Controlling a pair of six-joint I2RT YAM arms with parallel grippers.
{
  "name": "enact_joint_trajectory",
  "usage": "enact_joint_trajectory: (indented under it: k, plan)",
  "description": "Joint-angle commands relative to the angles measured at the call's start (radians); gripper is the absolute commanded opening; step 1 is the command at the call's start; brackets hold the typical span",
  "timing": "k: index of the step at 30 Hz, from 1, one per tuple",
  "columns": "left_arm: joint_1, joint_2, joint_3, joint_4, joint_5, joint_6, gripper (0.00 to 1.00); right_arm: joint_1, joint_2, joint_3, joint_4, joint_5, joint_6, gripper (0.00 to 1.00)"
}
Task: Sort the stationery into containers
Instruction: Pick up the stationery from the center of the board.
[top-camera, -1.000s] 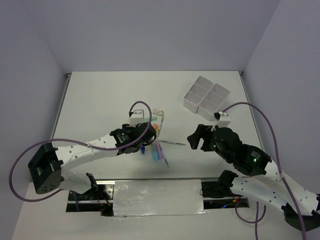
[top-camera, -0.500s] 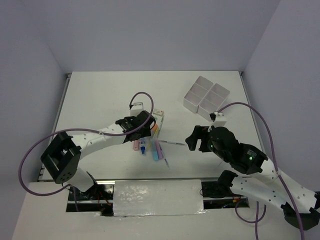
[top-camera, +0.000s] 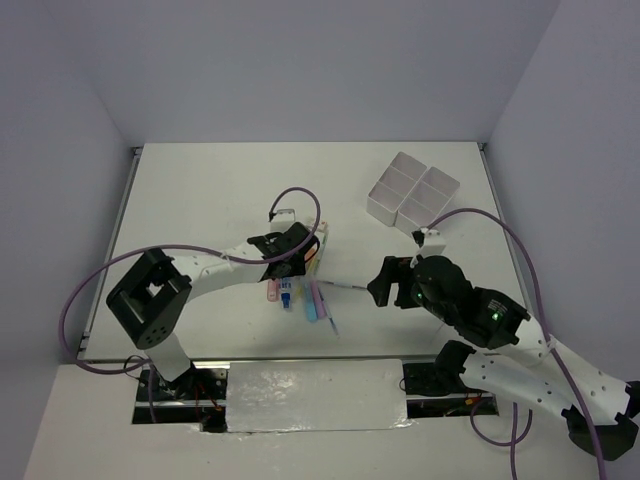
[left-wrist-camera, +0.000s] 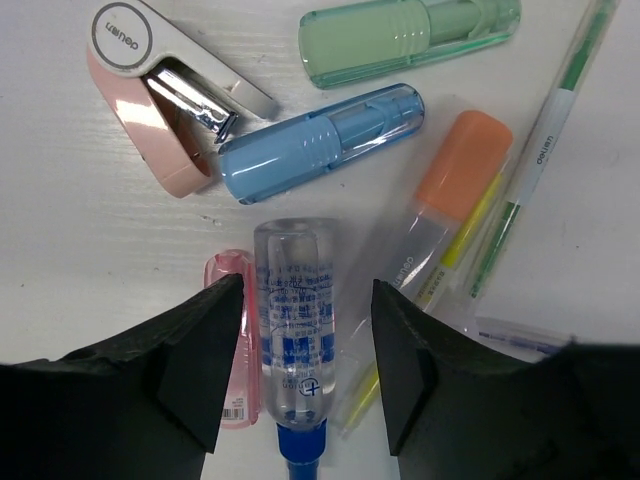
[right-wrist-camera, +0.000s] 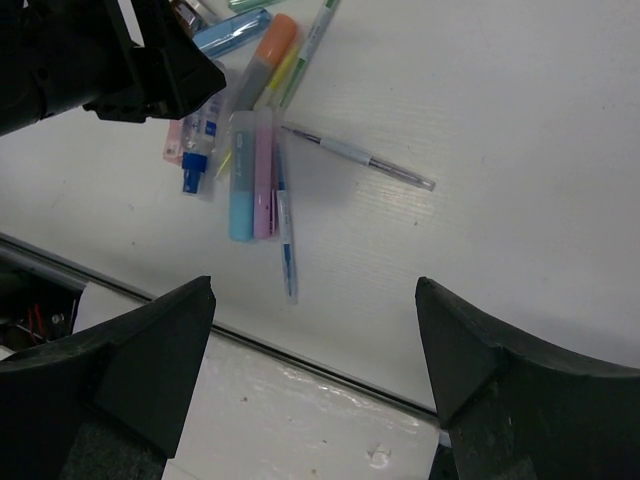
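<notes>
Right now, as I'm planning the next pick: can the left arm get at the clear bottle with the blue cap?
Probably yes: the left gripper stands open astride the clear bottle, nothing on top; a pink item crowds one side.

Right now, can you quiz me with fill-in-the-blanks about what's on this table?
The left hand hovers over a clear bottle with a ___ cap.
The stapler is white and ___.
The white tray is split into ___ compartments.
The right hand is open and holds ___.
Missing words: blue, pink, several, nothing.

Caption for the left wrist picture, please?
Left gripper straddles a clear blue-capped bottle beside a pink stapler and pastel markers.
</notes>
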Motion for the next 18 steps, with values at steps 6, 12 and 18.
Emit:
enact_joint_trajectory:
  k: [6, 12, 18]
  plan:
    - [0.025, 0.018, -0.007, 0.062, 0.001, -0.008, 0.61, 0.006, 0.012, -0.027, 0.081, -0.035, -0.020, 0.88]
    - [0.050, 0.022, -0.027, 0.084, 0.016, 0.006, 0.61, 0.004, 0.022, -0.033, 0.093, -0.046, -0.023, 0.88]
    - [0.057, 0.035, -0.048, 0.127, 0.045, 0.012, 0.55, 0.007, 0.026, -0.041, 0.105, -0.056, -0.021, 0.88]
